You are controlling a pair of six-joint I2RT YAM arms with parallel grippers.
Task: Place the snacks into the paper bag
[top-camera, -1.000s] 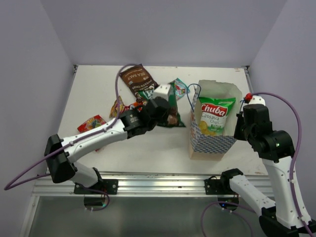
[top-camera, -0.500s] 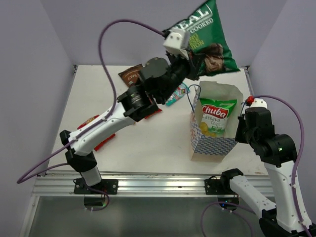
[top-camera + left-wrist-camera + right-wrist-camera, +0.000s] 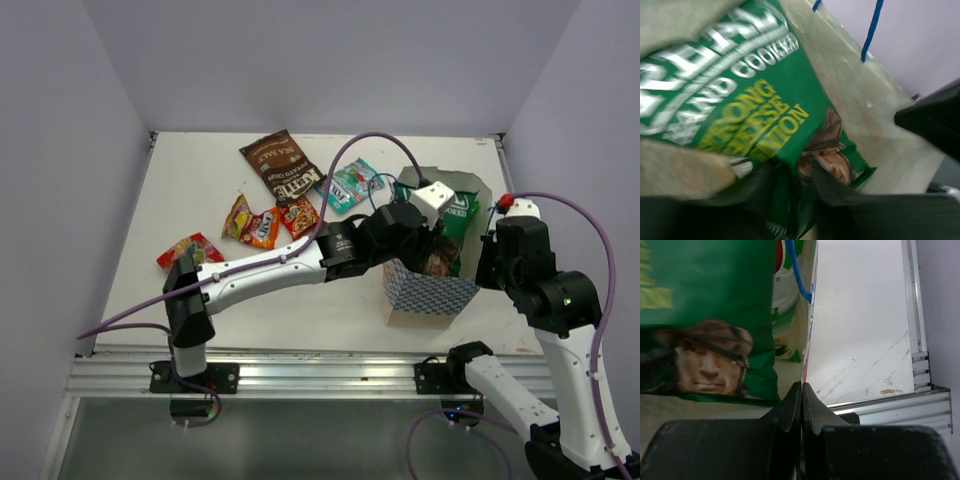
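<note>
The white paper bag (image 3: 425, 295) with chequered lower sides stands at the right. My left gripper (image 3: 432, 235) reaches into its mouth with a big green crisp bag (image 3: 462, 212). In the left wrist view the fingers (image 3: 840, 185) stand apart, open, and the green crisp bag (image 3: 755, 95) lies loosely between them against the paper bag's inner wall (image 3: 875, 115). My right gripper (image 3: 801, 390) is shut on the paper bag's right wall (image 3: 807, 355). Another green packet (image 3: 787, 310) shows behind the first inside the bag.
A brown crisp bag (image 3: 280, 165) and a teal packet (image 3: 347, 186) lie at the back of the table. Small orange and red packets (image 3: 265, 225) sit left of centre, and a red one (image 3: 185, 250) lies further left. A blue string handle (image 3: 872, 30) hangs at the bag's rim.
My left arm lifted the green crisp bag off the table, swung it high, then lowered it into the paper bag, where its fingers have parted. The right gripper has kept its hold.
</note>
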